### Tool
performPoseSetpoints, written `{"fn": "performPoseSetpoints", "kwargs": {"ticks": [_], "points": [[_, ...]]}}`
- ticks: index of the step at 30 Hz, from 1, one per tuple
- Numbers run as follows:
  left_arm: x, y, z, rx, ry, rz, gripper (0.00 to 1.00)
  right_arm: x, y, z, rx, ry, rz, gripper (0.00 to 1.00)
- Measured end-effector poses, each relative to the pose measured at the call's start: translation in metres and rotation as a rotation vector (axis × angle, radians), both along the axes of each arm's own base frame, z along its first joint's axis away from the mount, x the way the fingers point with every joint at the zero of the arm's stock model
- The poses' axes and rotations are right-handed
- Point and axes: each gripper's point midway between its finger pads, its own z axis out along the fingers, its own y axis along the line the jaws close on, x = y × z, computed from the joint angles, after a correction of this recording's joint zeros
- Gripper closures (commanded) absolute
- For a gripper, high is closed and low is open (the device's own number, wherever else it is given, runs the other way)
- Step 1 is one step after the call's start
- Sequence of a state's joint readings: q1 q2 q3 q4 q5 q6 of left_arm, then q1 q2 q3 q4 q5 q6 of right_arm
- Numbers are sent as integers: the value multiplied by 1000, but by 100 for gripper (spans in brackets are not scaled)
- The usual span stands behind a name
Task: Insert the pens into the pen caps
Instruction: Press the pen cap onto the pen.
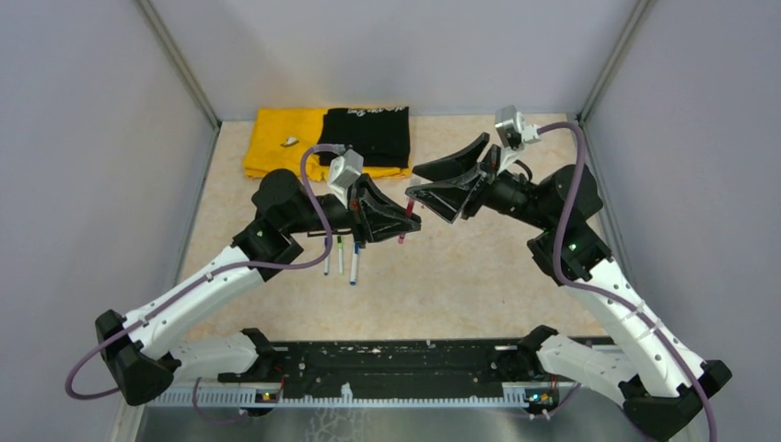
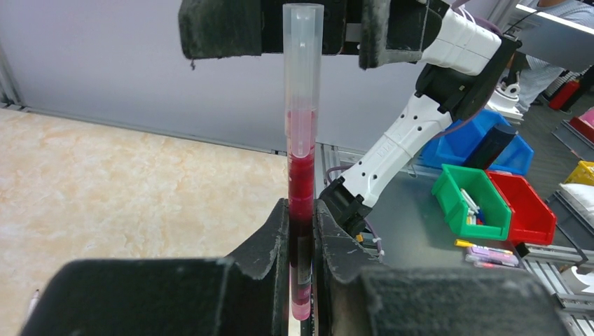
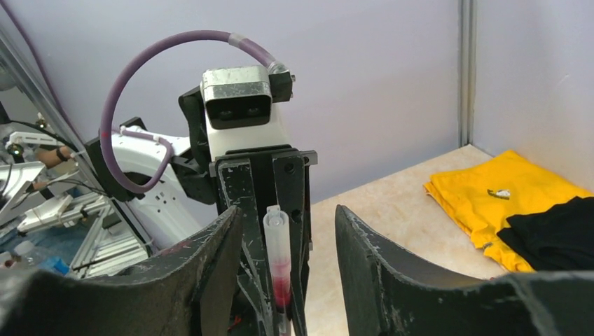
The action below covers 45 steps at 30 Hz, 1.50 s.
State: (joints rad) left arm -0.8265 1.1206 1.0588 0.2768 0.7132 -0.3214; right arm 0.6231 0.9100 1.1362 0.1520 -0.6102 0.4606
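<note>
The left gripper (image 2: 301, 210) clamps the lower barrel of a slim translucent red-inked plastic pen (image 2: 302, 105), held off the beige table (image 1: 479, 276), while the right gripper (image 3: 287, 217) stands open astride its clear top, so cap seating looks underway, next needing an aligned push along the barrel.

Pen (image 2: 302, 175), centre of the left wrist view: clear upper section, red deepening to maroon below. Tabletop (image 1: 479, 276): beige, faintly marbled. Top view, upper centre: yellow cloth (image 1: 272, 143), black cloth (image 1: 373, 133). Arm cables (image 1: 582, 157): purple.
</note>
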Motion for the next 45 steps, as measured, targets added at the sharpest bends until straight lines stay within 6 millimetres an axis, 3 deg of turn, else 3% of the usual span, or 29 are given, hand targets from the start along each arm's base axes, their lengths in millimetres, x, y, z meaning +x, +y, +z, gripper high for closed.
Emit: {"fn": "performPoseSetpoints", "kwargs": {"ticks": [5, 10, 15, 29, 39, 45], "points": [[-1, -2, 0, 4, -2, -18, 100, 3, 6, -4, -13, 21, 27, 59], [-1, -3, -1, 7, 0, -23, 100, 1, 8, -6, -22, 19, 46, 75], [1, -5, -4, 16, 9, -23, 100, -1, 8, -7, -27, 12, 55, 100], [14, -12, 5, 28, 32, 19, 100, 8, -2, -6, -20, -35, -39, 100], [12, -17, -25, 126, 115, -4, 100, 8, -13, -45, 30, -15, -129, 100], [7, -18, -37, 167, 148, -38, 100, 5, -15, -59, 81, 5, -169, 100]]}}
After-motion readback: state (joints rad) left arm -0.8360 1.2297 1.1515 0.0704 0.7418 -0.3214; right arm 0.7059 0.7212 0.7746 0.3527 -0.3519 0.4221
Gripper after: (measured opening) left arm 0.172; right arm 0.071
